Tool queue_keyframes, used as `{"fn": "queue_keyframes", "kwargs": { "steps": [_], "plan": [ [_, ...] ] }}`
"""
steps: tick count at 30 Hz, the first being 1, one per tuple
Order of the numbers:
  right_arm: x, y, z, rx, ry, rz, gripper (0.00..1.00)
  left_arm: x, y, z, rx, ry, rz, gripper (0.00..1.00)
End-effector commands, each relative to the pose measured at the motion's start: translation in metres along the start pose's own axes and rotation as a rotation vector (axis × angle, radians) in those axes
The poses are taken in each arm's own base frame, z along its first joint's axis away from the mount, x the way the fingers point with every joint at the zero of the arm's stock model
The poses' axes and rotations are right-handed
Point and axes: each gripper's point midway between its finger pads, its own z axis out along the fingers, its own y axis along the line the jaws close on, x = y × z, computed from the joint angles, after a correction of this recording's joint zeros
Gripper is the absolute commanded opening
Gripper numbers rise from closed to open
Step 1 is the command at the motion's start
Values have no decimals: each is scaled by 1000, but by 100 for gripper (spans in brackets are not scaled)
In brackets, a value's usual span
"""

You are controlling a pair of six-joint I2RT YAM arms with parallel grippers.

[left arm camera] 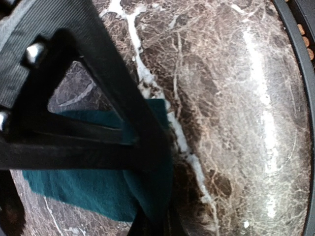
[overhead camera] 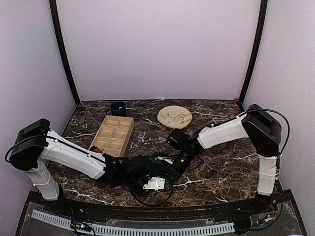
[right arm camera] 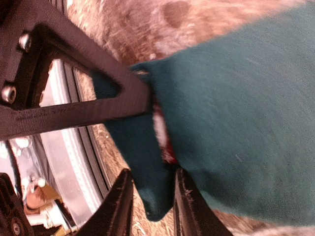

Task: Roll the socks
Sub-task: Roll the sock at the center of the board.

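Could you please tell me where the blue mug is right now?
In the top view, the blue mug stands at the back left of the table, near the back wall, just behind the wooden tray.

The top camera sits high and behind the sock, facing forward and down. It is far enough off to take in the whole table and the back wall. From there the sock cannot be made out beneath the arms. The left wrist camera hangs close above the sock, looking steeply down. The right wrist camera is nearly against the sock, looking past it toward the table's near edge. Both wrist views share the sock.
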Motion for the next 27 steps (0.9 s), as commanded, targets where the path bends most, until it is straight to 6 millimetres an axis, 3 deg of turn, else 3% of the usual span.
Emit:
{"fn": "queue_keyframes", "kwargs": {
  "steps": [1,14,27],
  "plan": [
    [7,-22,-11,85,-42,57,28,9,-16,-3,110,58,-23,0],
    [1,-24,-39,114,-193,75,29,-3,-9,-13,297,72,-186,0],
    [-7,-28,-70,263,-367,11,31,4,-15,-12,521,107,-364,0]
  ]
}}
